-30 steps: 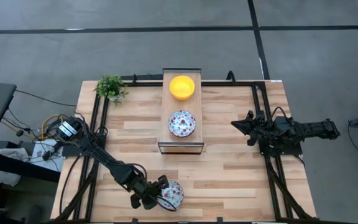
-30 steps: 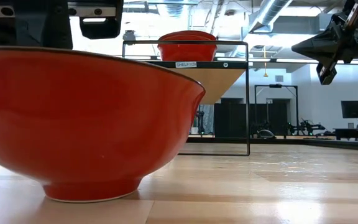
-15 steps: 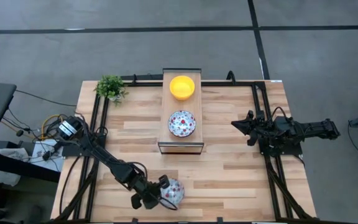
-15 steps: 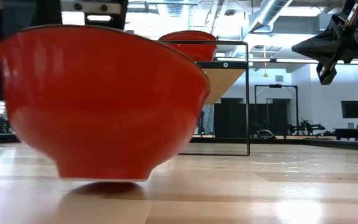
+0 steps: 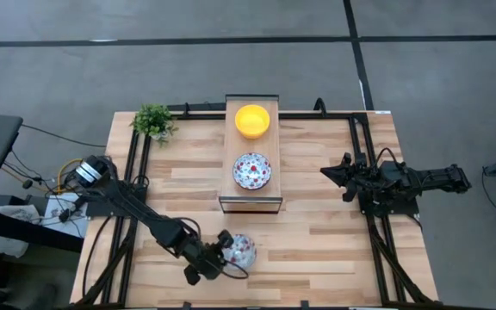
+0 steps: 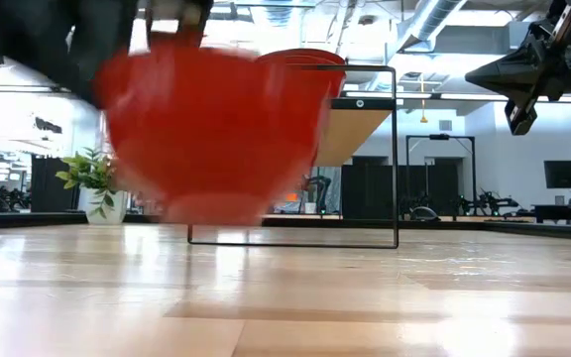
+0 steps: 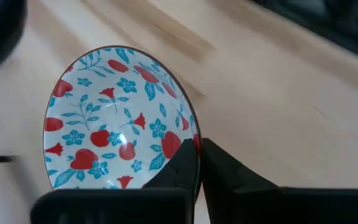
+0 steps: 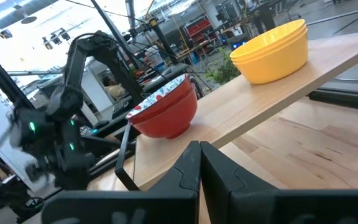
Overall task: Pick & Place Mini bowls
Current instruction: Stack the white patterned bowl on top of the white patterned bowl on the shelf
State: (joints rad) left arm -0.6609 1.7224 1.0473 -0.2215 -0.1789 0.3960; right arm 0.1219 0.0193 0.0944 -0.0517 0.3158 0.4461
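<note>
My left gripper (image 5: 220, 258) is near the table's near edge, shut on a mini bowl (image 5: 242, 251) that is white with red-and-blue flowers inside and red outside. In the low view this bowl (image 6: 211, 129) is a blur well above the table. On a wooden shelf (image 5: 252, 200) in the table's middle rest a stack of yellow bowls (image 5: 252, 120) and another floral bowl (image 5: 252, 170); the right wrist view shows both, the floral bowl (image 8: 166, 112) and the yellow bowls (image 8: 272, 46). My right gripper (image 5: 324, 172) waits shut above the table's right side. My left gripper pinches the floral bowl's rim (image 7: 195, 138), with one finger (image 7: 182, 168) inside the bowl and the other (image 7: 225, 174) outside on the red wall. The bowl is lifted clear of the table and tilted, its inside turned toward the wrist camera.
A small green potted plant (image 5: 153, 120) stands at the table's far left corner. Black frame rails (image 5: 136, 164) run along the left and right sides. Bare wood lies between the shelf and the table's near edge (image 5: 317, 250).
My left gripper has risen with the floral bowl and moved a little toward the far edge, toward the shelf. The bowl stood on the table a second ago; it has tipped and now hangs clear above it. The right arm has kept still.
</note>
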